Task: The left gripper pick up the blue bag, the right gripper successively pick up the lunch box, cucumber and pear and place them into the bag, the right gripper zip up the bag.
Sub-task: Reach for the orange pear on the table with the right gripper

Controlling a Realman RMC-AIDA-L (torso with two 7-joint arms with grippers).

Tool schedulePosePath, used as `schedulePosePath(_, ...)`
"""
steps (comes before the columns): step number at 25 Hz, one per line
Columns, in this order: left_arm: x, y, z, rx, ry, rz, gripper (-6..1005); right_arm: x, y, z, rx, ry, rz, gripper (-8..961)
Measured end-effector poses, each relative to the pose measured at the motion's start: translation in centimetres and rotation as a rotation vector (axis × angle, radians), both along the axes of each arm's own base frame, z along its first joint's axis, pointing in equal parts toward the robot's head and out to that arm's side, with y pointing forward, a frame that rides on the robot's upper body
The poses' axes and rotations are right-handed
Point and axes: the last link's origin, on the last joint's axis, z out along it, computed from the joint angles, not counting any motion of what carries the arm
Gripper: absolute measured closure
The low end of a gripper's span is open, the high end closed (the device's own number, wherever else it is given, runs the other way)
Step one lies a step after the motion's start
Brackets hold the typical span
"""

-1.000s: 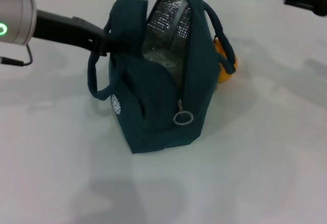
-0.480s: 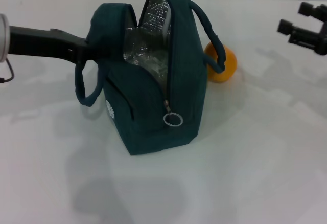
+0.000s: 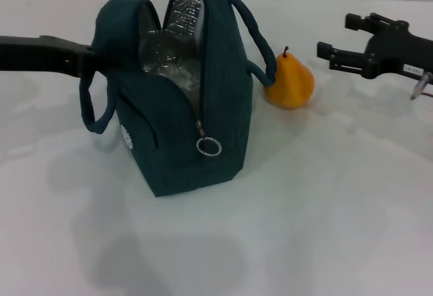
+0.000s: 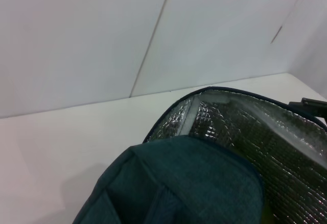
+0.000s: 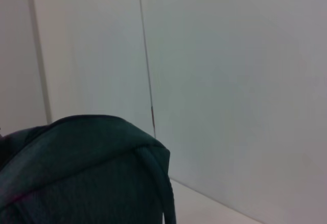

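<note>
The blue bag (image 3: 183,127) stands upright on the white table with its top gaping, showing silver foil lining (image 3: 177,19). My left gripper (image 3: 89,63) reaches in from the left and is shut on the bag's left rim by the handle. The orange-yellow pear (image 3: 289,80) sits on the table just right of the bag, under its right handle. My right gripper (image 3: 336,36) hovers open to the right of the pear, fingers pointing at it. The left wrist view looks over the bag (image 4: 189,183) into its lining. The lunch box and cucumber are out of view.
A metal ring zipper pull (image 3: 209,146) hangs at the bag's near end. The white table (image 3: 325,208) stretches bare in front of and right of the bag. A white wall (image 4: 102,40) rises behind the table.
The left gripper has pulled the bag leftward, uncovering the pear. The right gripper has come down and left, closer to the pear.
</note>
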Motion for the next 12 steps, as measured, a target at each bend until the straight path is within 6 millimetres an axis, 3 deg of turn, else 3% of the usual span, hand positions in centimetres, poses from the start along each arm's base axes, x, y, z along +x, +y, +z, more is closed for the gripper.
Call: schedulePosePath(12,-0.1,0.3,-0.3,0.002,-0.009,0.003,962,-1.7,1.5,-2.7,-0.009,-0.032,0.049,127)
